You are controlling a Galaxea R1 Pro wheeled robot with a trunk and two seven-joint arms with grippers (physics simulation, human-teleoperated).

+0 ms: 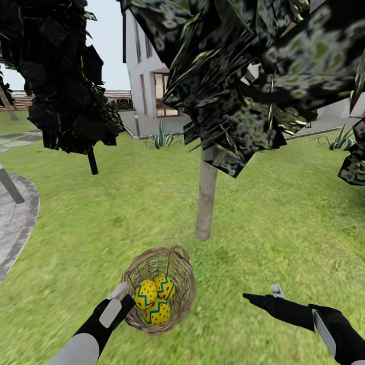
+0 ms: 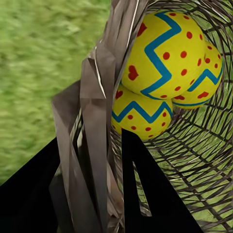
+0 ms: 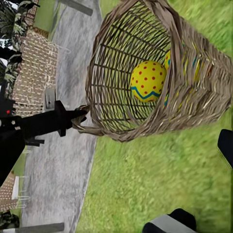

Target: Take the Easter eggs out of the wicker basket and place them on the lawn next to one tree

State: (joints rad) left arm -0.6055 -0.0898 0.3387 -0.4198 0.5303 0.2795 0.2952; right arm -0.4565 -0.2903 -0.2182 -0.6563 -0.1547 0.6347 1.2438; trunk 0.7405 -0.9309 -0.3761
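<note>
The wicker basket (image 1: 183, 284) hangs from my left gripper above the lawn (image 1: 284, 223) just in front of the pale-trunked tree (image 1: 206, 197). Three Easter eggs lie inside it: one (image 1: 145, 294) at the left, one (image 1: 165, 286) at the right, one (image 1: 158, 312) nearest me. The left wrist view shows two eggs close up (image 2: 165, 53) (image 2: 141, 116) and part of a third (image 2: 208, 82). My left gripper (image 1: 126, 295) (image 2: 90, 138) is shut on the basket's near-left rim (image 2: 94, 97), one finger inside and one outside. My right gripper (image 1: 261, 292) (image 3: 189, 184) hovers open over grass to the basket's right.
A grey paved patio (image 1: 15, 223) curves along the left edge. A thin black-trunked dark tree (image 1: 92, 162) stands at the back left. Behind the lawn are a white house (image 1: 147, 76) and spiky plants (image 1: 162, 139). Open grass spreads right of the trunk.
</note>
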